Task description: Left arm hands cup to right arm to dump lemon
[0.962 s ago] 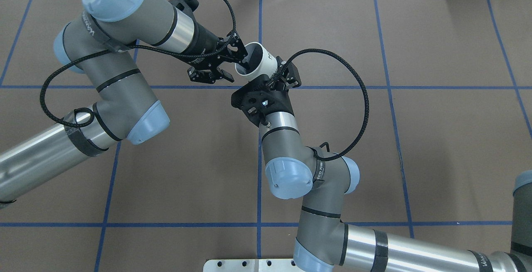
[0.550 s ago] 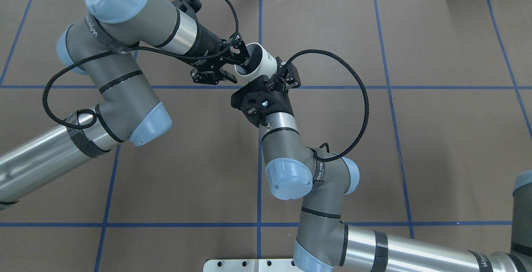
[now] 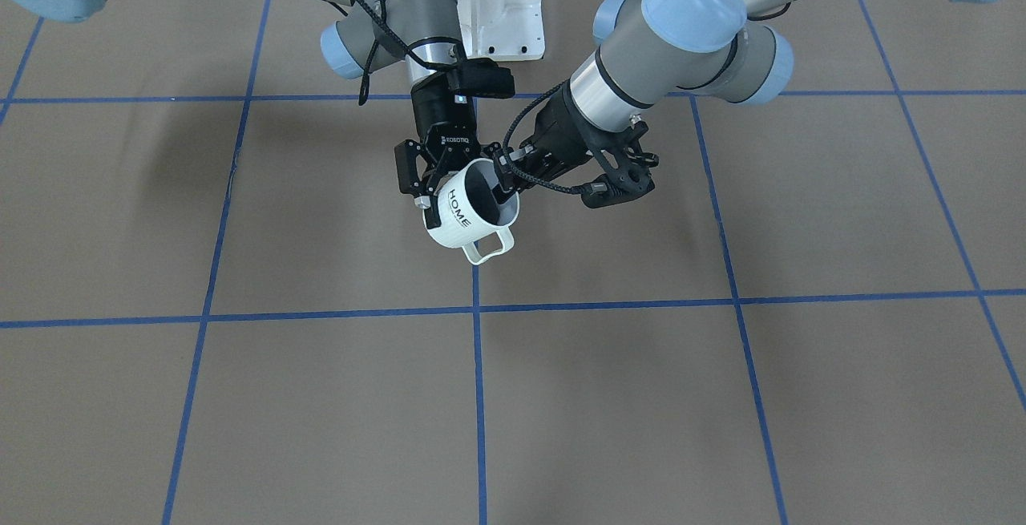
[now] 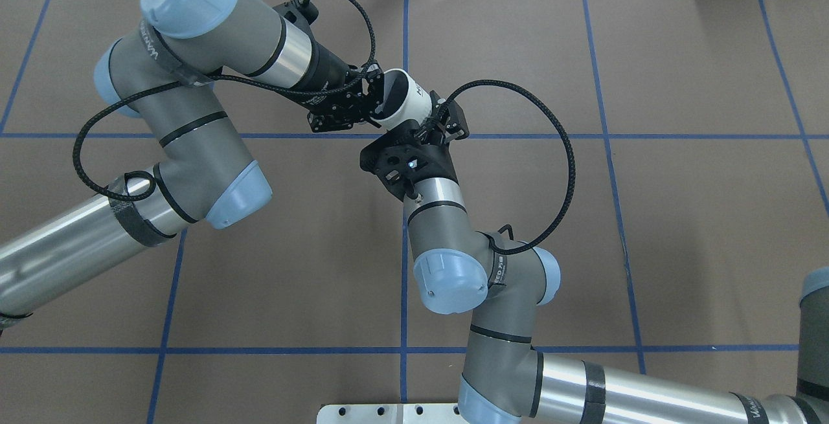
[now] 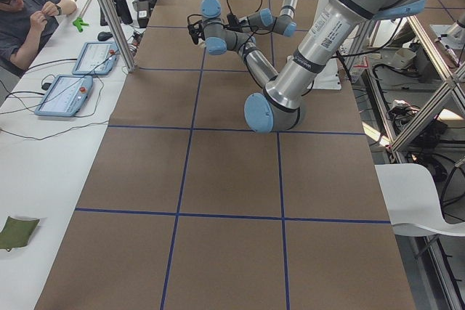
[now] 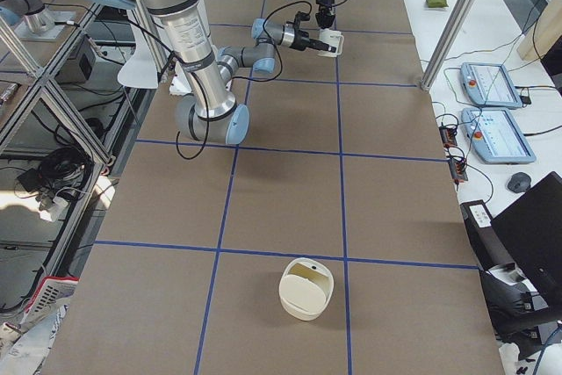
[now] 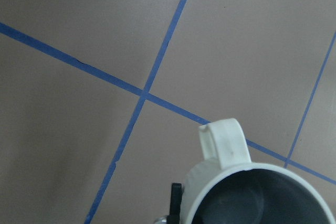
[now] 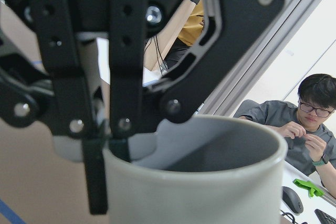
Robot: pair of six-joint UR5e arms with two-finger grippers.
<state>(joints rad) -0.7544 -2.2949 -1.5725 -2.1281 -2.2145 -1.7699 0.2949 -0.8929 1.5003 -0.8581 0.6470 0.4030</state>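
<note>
Cup (image 3: 463, 219) hangs clear of the table (image 3: 240, 397), just left of centre and a little above the middle of the front-facing view, over a vertical blue tape line (image 3: 476, 397). It is tilted, with its grey mouth turned to the upper right of that view. The black word "HOME" (image 3: 458, 207) is on the side facing the camera, and the squarish handle (image 3: 491, 246) is at the lower right of the body. In the left wrist view the mouth fills the lower right corner, the handle standing up from the rim. The inside is grey and looks empty.

The left hand (image 3: 503, 180), on the arm at the right of the front-facing view, is clamped on the cup's rim. The right wrist view shows one finger (image 8: 94, 182) outside the wall and the other inside, with only the wall between them. The right hand (image 3: 454, 188), on the arm from the upper left, has its fingers on either side of the cup's body. One fingertip (image 3: 416, 201) lies against or just beside the lettered side and the other is hidden behind the cup. Whether they press on it cannot be told.

Well apart from the cup, in the lower middle of the right-side view, a cream round container (image 6: 306, 289) stands on the table. A person in glasses (image 8: 308, 109) sits at the right edge of the right wrist view.
</note>
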